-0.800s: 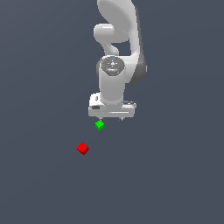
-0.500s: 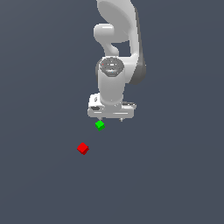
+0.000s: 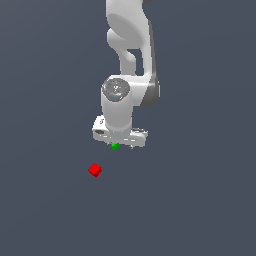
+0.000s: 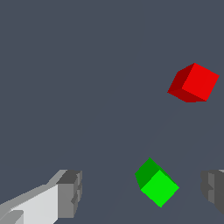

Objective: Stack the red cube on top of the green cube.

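The red cube (image 3: 94, 170) lies free on the table (image 3: 45, 200), left of centre and a little below the middle of the exterior view. The gripper (image 3: 120, 141) hangs up and to the right of it, holding nothing.

I judge the step in hand is the reach for the red cube. To do it well, the arm should bring its jaws over the red cube, not over the green one, turn them to meet two flat faces, and come down straight.

In the exterior view the green cube (image 3: 115, 146) is only a sliver under the gripper, and the jaws are hidden. The wrist view shows both cubes whole and apart, the green cube (image 4: 156, 183) at lower right between the wide-open fingers (image 4: 70, 193), the red cube (image 4: 193, 82) at upper right.
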You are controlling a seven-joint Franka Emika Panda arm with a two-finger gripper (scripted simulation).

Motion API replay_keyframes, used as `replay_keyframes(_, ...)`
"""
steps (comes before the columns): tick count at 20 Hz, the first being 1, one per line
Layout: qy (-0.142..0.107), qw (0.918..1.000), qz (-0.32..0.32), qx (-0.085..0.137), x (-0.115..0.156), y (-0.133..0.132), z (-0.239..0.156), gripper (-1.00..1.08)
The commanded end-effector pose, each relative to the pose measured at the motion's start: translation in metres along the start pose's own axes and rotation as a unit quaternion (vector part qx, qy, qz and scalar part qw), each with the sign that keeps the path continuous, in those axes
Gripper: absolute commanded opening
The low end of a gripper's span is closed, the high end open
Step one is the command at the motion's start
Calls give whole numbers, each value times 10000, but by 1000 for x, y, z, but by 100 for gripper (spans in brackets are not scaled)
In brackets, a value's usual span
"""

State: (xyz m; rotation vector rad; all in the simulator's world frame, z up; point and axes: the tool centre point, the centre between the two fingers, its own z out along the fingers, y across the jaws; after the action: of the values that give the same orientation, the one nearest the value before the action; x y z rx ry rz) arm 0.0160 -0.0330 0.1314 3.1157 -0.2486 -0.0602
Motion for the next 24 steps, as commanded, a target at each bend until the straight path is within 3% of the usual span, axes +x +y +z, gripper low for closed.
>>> replay_keyframes(1,20,9996,287,13,13,11,8,100)
replay_keyframes(12,122,9853,1699,94,70,74,46,100)
replay_keyframes(19,154,9760,2167,124,85,99,58,100)
replay_keyframes(24,161,9737,2268,132,88,105,60,100)
